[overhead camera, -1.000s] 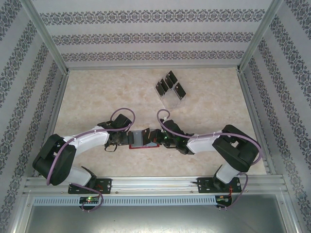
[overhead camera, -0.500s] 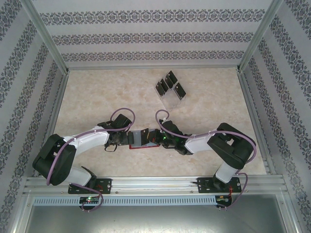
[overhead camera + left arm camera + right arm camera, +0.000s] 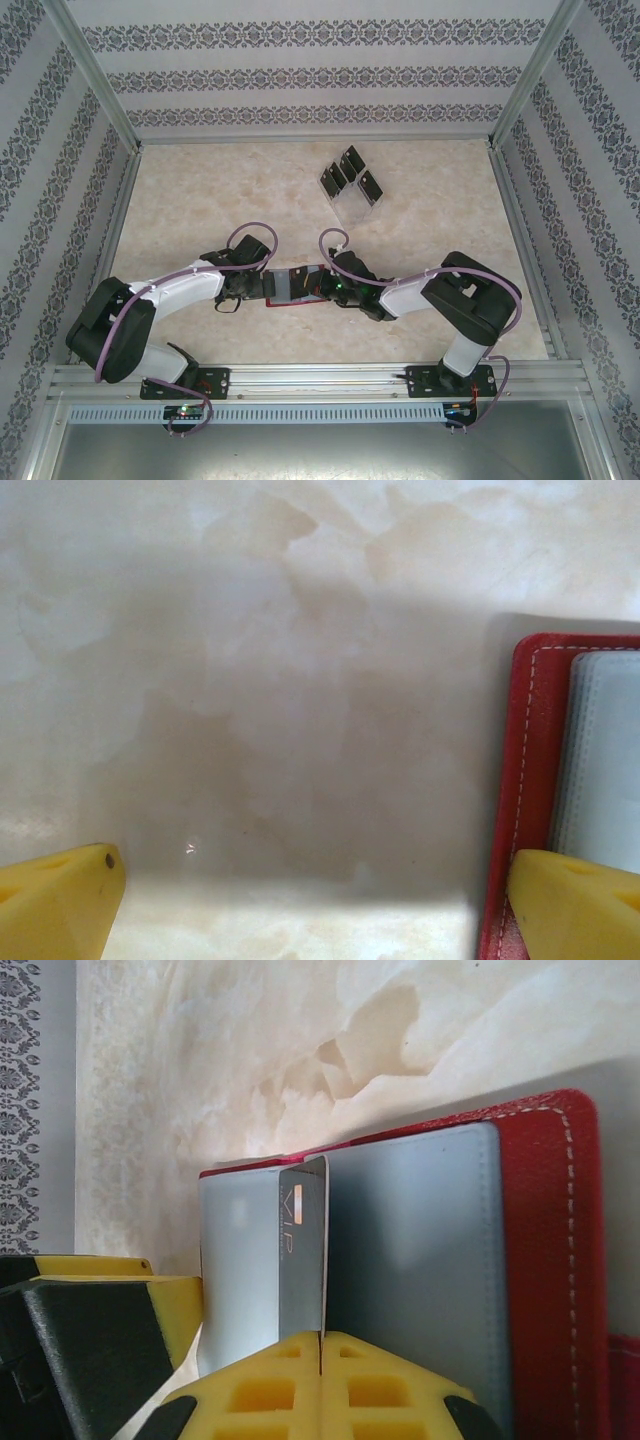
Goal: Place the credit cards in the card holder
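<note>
Right gripper (image 3: 320, 1375): fingers pressed together, clamping one card (image 3: 300, 1250) by its near end. The card leans at a slant and bears the lettering "VIP". Its far end sits against the grey lining of the wallet (image 3: 420, 1260), along the line where two grey panels meet. Whether that end has entered a pocket cannot be told.

Wallet: lying open and flat on the table (image 3: 200, 200), grey side up, with a red stitched border. In the overhead view the wallet (image 3: 293, 285) lies near the front of the table, between the two grippers.

Left gripper (image 3: 315, 905): fingers spread wide, holding nothing. Its right fingertip sits over the red edge of the wallet (image 3: 520, 780); the other fingertip is above bare table, well apart from it. From the right wrist, one yellow-and-black finger (image 3: 100, 1300) of this gripper shows just beside the wallet's far grey panel.

Overhead, the left gripper (image 3: 258, 287) is at the wallet's left end and the right gripper (image 3: 322, 288) at its right end.

Remaining cards (image 3: 350, 175): dark, tilted upright in a clear rack (image 3: 355, 205) toward the back of the table, well apart from the wallet.
</note>
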